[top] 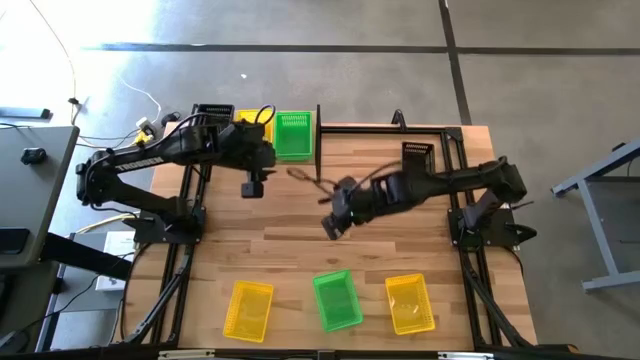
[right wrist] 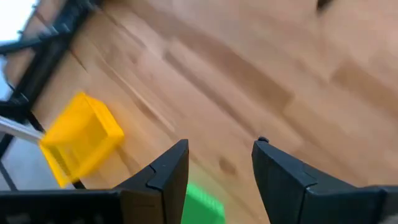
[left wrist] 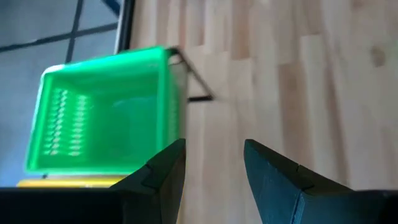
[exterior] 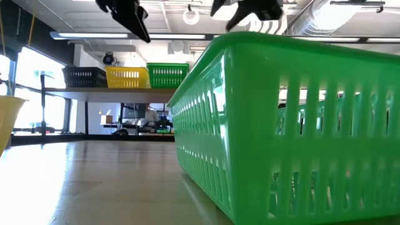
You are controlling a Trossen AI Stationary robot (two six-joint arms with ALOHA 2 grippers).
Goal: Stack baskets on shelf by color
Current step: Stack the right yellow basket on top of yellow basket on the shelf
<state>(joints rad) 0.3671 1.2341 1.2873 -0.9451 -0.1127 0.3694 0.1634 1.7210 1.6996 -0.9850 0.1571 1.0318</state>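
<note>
Along the table's near edge lie three baskets: a yellow basket, a green basket and a second yellow basket. The low view is filled by that green basket's slotted wall, something the overhead camera cannot give.

Farther in, over the bare wooden tabletop, the right gripper hangs above the middle of the boards with nothing in it; its wrist camera shows its fingers spread apart, with a yellow basket and a sliver of green beyond them.

Farther still, the left gripper hovers just beside the shelf, empty, fingers parted. Ahead of it sits a green basket on the shelf.

Only the low view shows the shelf row side-on: black basket, yellow basket, green basket. At the far right edge stands another black basket.
</note>
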